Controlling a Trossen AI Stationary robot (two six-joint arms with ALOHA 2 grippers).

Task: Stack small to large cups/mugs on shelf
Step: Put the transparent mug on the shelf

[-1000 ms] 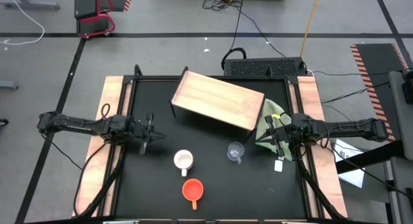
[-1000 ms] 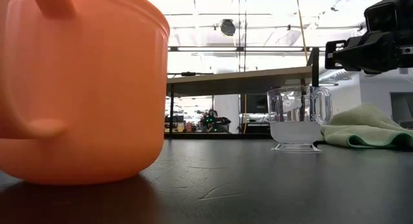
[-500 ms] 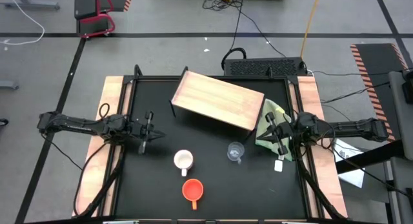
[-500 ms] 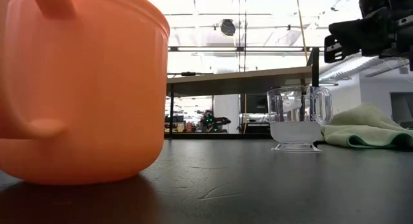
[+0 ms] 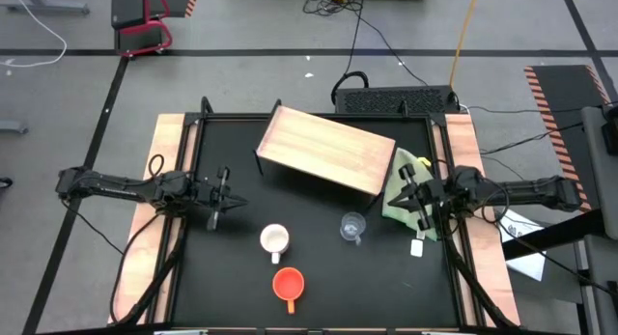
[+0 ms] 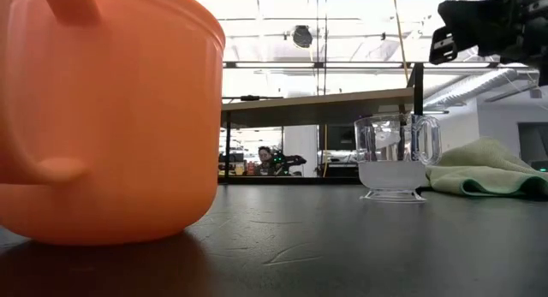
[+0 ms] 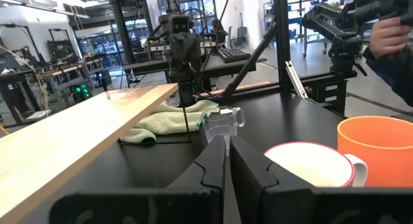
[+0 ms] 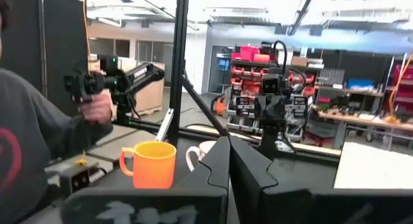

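Three cups on the black table, in front of the shelf point(image 5: 326, 149).
White mug point(image 5: 275, 239), orange-red mug point(image 5: 288, 283) and clear cup point(image 5: 352, 226) stand apart, none on the board. Left gripper point(image 5: 221, 199) hovers beside the white mug, fingers pressed together and empty. Right gripper point(image 5: 416, 194), likewise pressed together and empty, hangs raised over the green cloth point(image 5: 402, 181).

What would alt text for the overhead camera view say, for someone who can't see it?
Seen from above, three cups sit on the black table in front of an empty, angled wooden shelf: a white mug, an orange mug and a small clear cup. The left gripper waits at the left; the right gripper hovers over a green cloth.
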